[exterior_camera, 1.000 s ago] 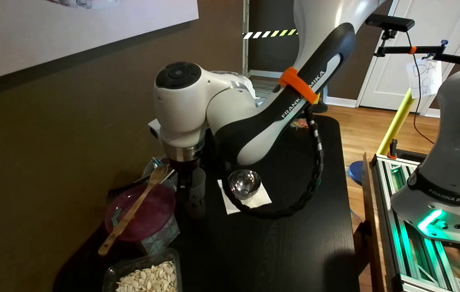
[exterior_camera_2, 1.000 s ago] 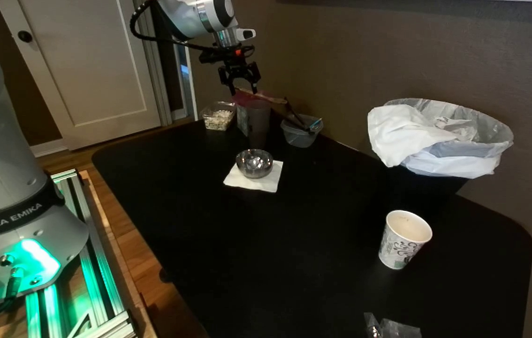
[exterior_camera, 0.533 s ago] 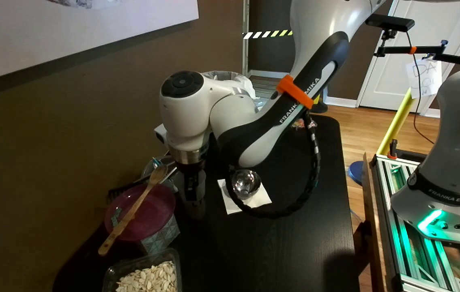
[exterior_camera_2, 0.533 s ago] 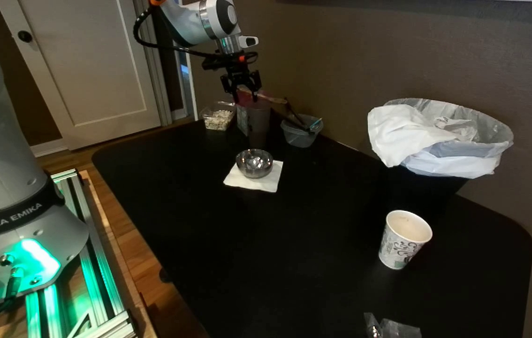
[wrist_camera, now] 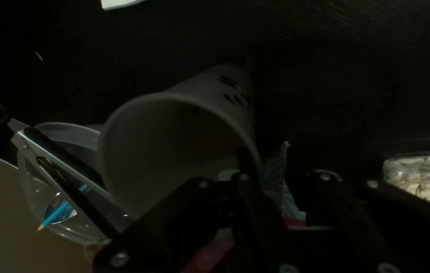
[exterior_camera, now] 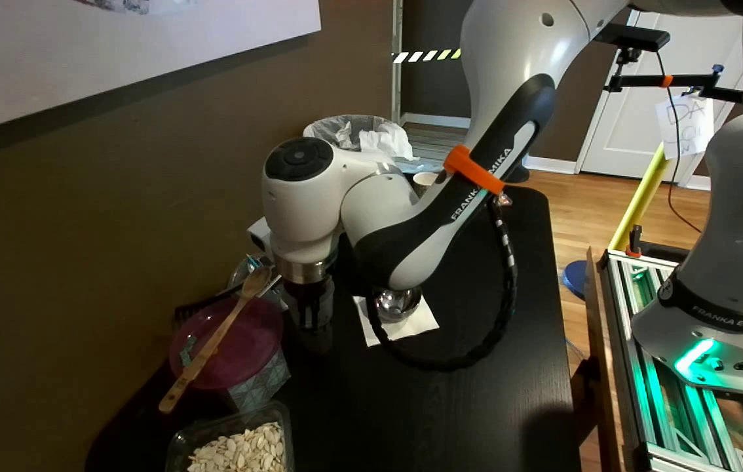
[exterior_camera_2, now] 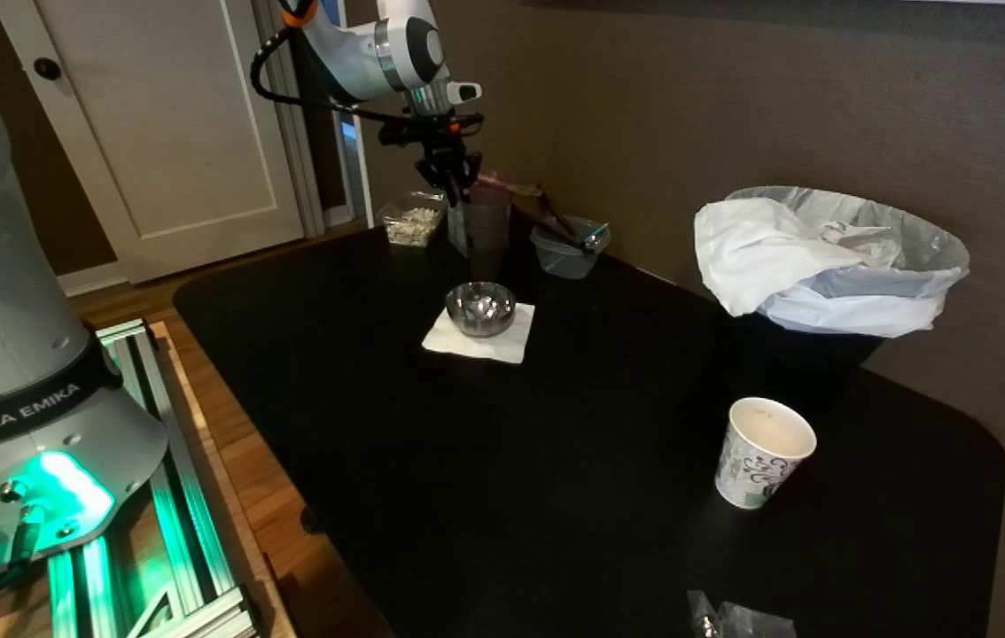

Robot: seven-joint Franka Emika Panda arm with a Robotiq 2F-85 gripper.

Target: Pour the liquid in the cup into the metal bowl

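The cup [exterior_camera_2: 488, 232] is a tall grey translucent tumbler with dark markings, upright on the black table. Its wide mouth and outer wall [wrist_camera: 218, 85] fill the middle of the wrist view; its liquid cannot be made out in the dark interior. My gripper [wrist_camera: 268, 148] is at the near rim, part open. One fingertip appears inside the mouth, the other outside, with a visible gap between them. An exterior view has the gripper [exterior_camera_2: 460, 190] pointing down beside the cup's top. The shiny metal bowl [exterior_camera_2: 479, 310] sits on a white napkin; the arm's cable partly crosses it [exterior_camera: 401, 305].
Close to the cup are a pink bowl [exterior_camera: 240, 341] with a wooden spoon, on a patterned carton, and a clear tub [exterior_camera_2: 566, 257] holding tongs. A seed box [exterior_camera: 240, 449] stands beyond. Farther along are a white paper cup [exterior_camera_2: 759, 461] and a lined bin [exterior_camera_2: 821, 301].
My gripper has come down to the cup's rim, and its jaws have drawn much closer together. The cup and metal bowl stay in place.
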